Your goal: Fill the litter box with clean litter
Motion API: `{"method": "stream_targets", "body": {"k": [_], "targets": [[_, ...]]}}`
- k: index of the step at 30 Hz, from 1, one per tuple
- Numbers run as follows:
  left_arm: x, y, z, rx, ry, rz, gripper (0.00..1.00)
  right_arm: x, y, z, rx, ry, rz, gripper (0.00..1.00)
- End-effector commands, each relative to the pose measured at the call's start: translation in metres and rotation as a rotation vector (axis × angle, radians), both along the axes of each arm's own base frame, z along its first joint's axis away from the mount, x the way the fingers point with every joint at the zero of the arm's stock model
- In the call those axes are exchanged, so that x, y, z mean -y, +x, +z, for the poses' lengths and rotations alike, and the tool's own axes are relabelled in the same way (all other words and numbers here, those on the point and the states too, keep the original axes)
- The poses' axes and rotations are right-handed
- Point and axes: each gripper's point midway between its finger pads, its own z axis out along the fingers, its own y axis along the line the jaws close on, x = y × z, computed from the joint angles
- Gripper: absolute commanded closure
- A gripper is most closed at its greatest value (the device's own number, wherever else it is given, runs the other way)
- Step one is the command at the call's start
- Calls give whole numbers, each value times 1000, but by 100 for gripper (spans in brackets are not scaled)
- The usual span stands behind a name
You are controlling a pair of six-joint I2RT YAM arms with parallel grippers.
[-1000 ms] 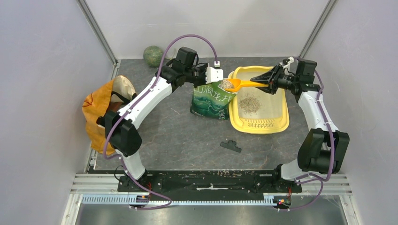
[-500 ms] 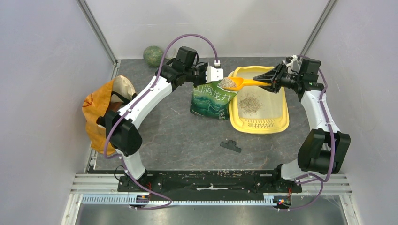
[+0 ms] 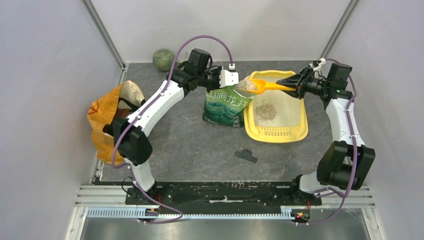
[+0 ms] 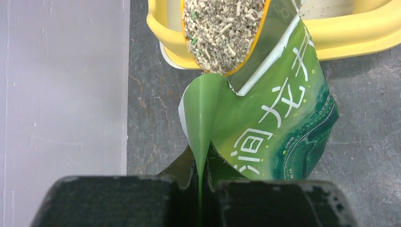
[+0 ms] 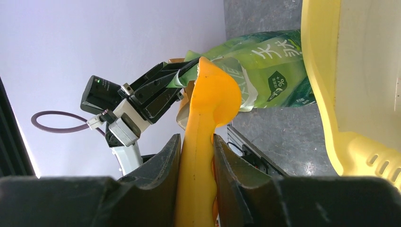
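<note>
**Right gripper** (image 5: 197, 142): jaws clamped on the handle of the orange scoop (image 5: 210, 94).
**Left gripper** (image 4: 201, 177): jaws pinched tight on the top flap of the green pouch (image 4: 279, 127).
**Clean litter** (image 4: 220, 23): heaped in the scoop bowl at the handle's far end from the right jaws, just beyond the left jaws, over the green pouch's mouth, by the left rim of the litter box (image 3: 300, 131). A small pile already lies in the basin.
**Hazard:** the load is heaped and the bowl is not yet past the rim, so an early tilt would likely spill granules onto the table (image 3: 200, 145).

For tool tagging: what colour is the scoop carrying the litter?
The scoop is orange, plain with no pattern; it shows best in the right wrist view.
</note>
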Motion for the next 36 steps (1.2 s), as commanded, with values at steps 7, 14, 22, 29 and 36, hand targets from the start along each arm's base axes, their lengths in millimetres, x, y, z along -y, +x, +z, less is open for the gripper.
{"method": "stream_targets", "body": {"k": [7, 14, 22, 29, 36], "targets": [[11, 8, 46, 131, -67, -33, 98, 9, -18, 18, 73, 15, 18, 100], [10, 8, 44, 128, -59, -34, 98, 18, -28, 15, 71, 22, 3, 100], [10, 7, 43, 124, -55, -39, 98, 33, -40, 17, 79, 40, -31, 100], [10, 5, 41, 123, -46, -51, 98, 52, -44, 18, 82, 48, -90, 100], [9, 4, 42, 127, -41, -57, 98, 89, -33, 21, 113, 16, -186, 100]]}}
